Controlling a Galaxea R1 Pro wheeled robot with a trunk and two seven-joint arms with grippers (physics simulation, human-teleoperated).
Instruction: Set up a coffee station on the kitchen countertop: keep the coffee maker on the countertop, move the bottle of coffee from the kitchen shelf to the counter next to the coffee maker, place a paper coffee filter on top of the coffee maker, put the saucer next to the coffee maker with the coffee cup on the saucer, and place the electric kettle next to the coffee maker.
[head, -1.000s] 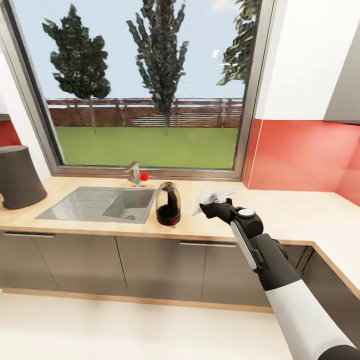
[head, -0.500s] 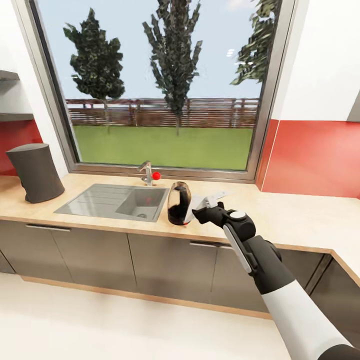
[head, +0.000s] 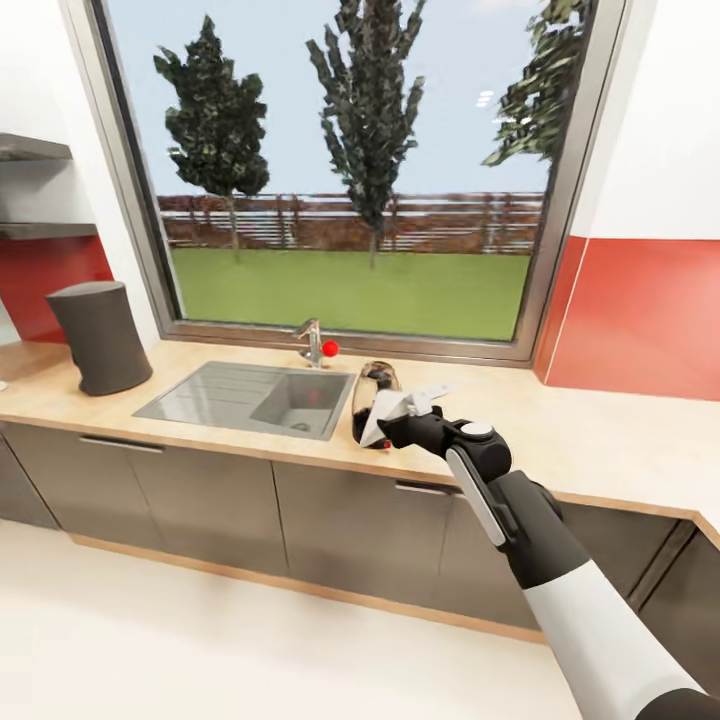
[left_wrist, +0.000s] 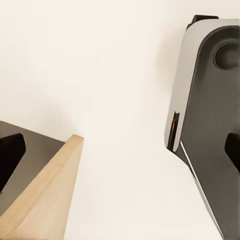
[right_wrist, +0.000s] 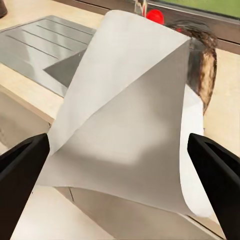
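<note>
My right gripper (head: 398, 428) is shut on the paper coffee filter (head: 392, 407), a white folded cone held just in front of the kitchen countertop (head: 600, 440). The right wrist view has the filter (right_wrist: 125, 115) spread between the two black fingertips (right_wrist: 22, 165). Right behind it stands the electric kettle (head: 374, 382), glass and dark inside, partly covered by the filter; its top (right_wrist: 202, 60) shows past the paper. The coffee maker (head: 100, 335), a tall dark grey cylinder, stands far left on the counter. My left gripper (left_wrist: 125, 145) hangs open over pale floor, with nothing between its fingers.
A steel sink (head: 240, 395) with a faucet (head: 313, 343) lies between the coffee maker and the kettle. Grey drawer fronts (head: 210, 495) run below the counter. A wall shelf (head: 30, 150) shows at upper left. A big window (head: 350, 180) backs the counter.
The camera has swung left, so the counter shifts right in the picture. My right gripper with the filter has moved left, from beside the kettle to in front of it.
</note>
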